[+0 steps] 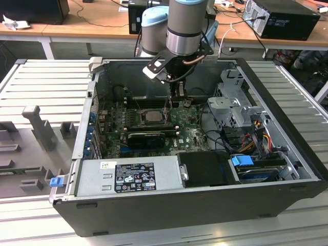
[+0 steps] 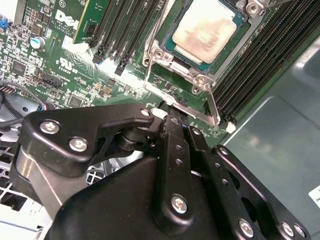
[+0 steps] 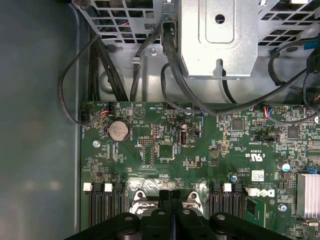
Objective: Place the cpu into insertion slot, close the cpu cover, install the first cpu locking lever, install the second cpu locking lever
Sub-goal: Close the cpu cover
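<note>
Ribbed grey desk slats (image 1: 46,77) bear an open black case (image 1: 205,205). Upper right in the second wrist view, the silver square cpu (image 2: 207,30) is seated with its metal cover frame (image 2: 165,59) raised open. Clenched, the black end effector (image 2: 181,125) is set at the raised cover frame (image 2: 213,102), which is judged to need closing.

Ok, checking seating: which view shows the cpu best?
The second wrist view: the cpu is close, silver top face plain. The exterior view shows it small, far. In the first wrist view the gripper stands before it.
</note>
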Controlling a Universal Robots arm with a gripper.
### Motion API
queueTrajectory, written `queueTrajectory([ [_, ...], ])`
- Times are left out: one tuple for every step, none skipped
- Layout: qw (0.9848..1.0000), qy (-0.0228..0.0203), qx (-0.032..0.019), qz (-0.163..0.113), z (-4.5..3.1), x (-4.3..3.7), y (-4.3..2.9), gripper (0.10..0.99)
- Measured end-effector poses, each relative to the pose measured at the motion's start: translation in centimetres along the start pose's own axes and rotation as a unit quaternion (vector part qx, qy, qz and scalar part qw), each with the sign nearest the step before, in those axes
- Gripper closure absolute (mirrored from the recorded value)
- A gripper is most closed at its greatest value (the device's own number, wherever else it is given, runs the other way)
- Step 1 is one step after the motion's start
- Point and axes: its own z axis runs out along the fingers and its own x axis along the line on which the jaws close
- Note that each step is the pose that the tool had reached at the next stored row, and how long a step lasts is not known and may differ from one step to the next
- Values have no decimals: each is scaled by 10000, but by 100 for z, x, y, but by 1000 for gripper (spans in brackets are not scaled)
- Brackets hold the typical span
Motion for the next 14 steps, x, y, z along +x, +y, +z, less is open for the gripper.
queueTrajectory([
  [10000, 0, 0, -1, 0, 0, -3, 980],
  [10000, 0, 0, 0, 0, 0, -6, 980],
  [10000, 0, 0, 0, 0, 0, -9, 980],
  [10000, 0, 0, 0, 0, 0, -15, 980],
  [10000, 0, 0, 0, 0, 0, -21, 980],
  [10000, 0, 0, 0, 0, 0, -26, 980],
  [10000, 0, 0, 0, 0, 0, -29, 980],
  [10000, 0, 0, 0, 0, 0, -31, 980],
  [10000, 0, 0, 0, 0, 0, -36, 980],
  [10000, 0, 0, 0, 0, 0, -39, 980],
  [10000, 0, 0, 0, -1, 0, -43, 980],
  [10000, 0, 0, 0, -1, 0, -50, 980],
  [10000, 0, 0, 0, -1, 0, -58, 980],
  [10000, 0, 0, 0, -1, 0, -66, 980],
])
